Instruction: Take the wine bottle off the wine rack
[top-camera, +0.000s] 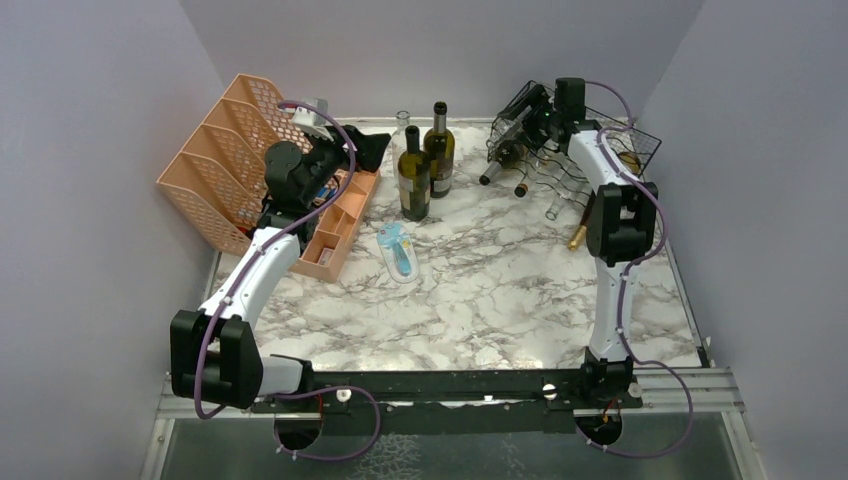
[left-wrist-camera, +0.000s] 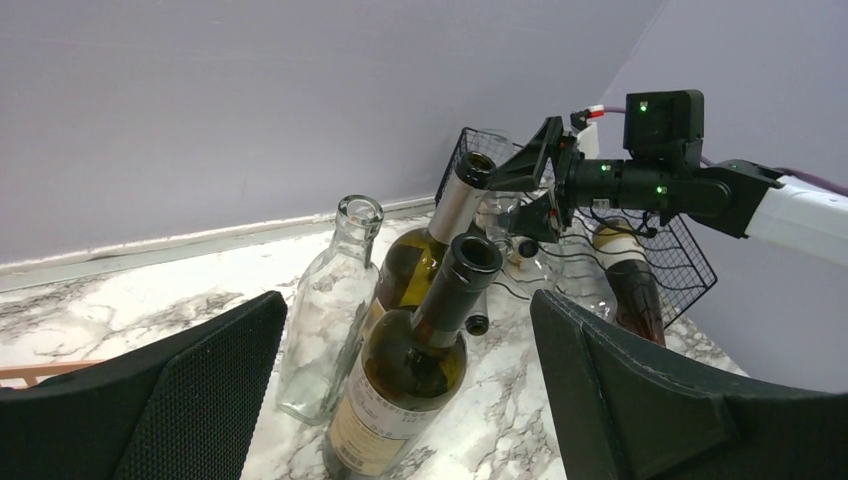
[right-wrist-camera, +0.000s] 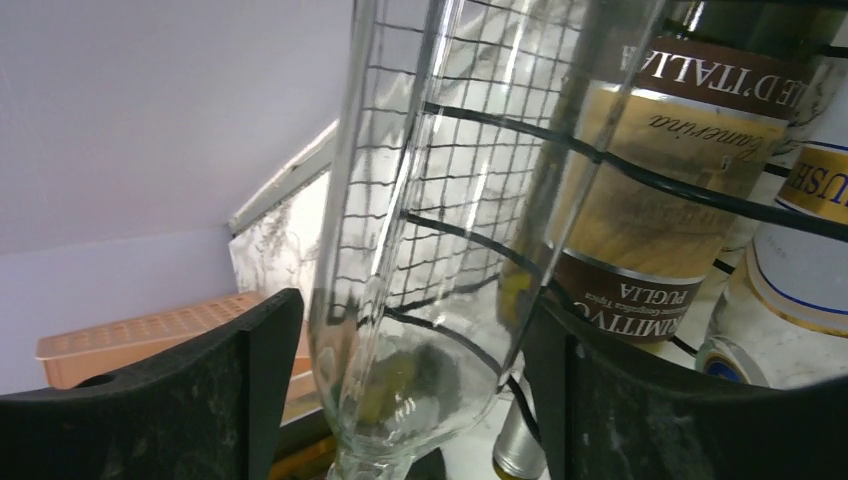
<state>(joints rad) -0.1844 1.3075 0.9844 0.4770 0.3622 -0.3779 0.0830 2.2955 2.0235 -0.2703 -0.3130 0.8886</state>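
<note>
Looking down from above, you have the wine rack (top-camera: 642, 145) in the far right corner of the tabletop. Several bottles lie in it with their necks pointing out toward the middle of the table.

Your right gripper (right-wrist-camera: 412, 310) is up against the rack's open side. Its jaws are spread wide on either side of a clear, empty wine bottle (right-wrist-camera: 430, 200) that lies on the wires. The glass nearly fills the gap, and you cannot tell from the wrist view whether the pads (right-wrist-camera: 200, 400) touch it. Just behind it in the rack sits a dark bottle with a tan label (right-wrist-camera: 650, 200), with a white-and-gold labelled bottle (right-wrist-camera: 800, 270) beside that.

Your left gripper (left-wrist-camera: 408, 310) hangs near the middle of the far edge, jaws wide apart and holding nothing. It faces three upright bottles:
- a green bottle with a black neck (left-wrist-camera: 405, 385)
- a second green bottle with a silver-foiled neck (left-wrist-camera: 425, 265)
- a clear glass bottle (left-wrist-camera: 325, 330) just beside them

A peach mesh organizer (top-camera: 215, 165) stands toward the far left corner with a peach tray (top-camera: 335, 225) just beside it. A blue packet (top-camera: 400, 255) lies flat on the marble near the tray.
</note>
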